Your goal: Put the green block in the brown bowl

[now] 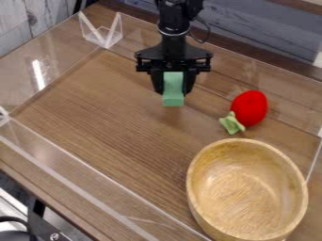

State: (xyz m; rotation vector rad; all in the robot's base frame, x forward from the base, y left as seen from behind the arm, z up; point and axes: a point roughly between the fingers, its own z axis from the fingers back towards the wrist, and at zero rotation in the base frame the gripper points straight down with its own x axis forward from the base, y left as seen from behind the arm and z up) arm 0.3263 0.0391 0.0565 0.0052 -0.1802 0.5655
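Nearest the camera, at the lower right of the wooden table (101, 132), sits the brown bowl (248, 195), a broad round wooden vessel with a thick rim and pale grain showing inside. Nothing lies in it. A clear plastic wall (51, 160) runs along the near left edge of the work surface.

Beyond the bowl and a little to its upper right lies a red strawberry toy (250, 106), with its small green stem (232, 123) pointing toward the bowl. It rests on the table, apart from the bowl's rim and well clear of the arm.

Further back, near the middle of the table, the gripper (174, 83) hangs pointing straight down from the black arm (175, 24). Its two dark fingers (156, 80) are pinching the green block (174, 90) between them, one on each side of the bar's upper half. The block hangs upright, its long axis roughly vertical, with its lower end sticking out below the fingertips. That lower end appears lifted off the table, though the gap is too slight to judge with certainty. The block is to the left of the strawberry toy and well apart from the bowl, up and to the left of it.

At the far left stands a small clear plastic stand (104, 31).
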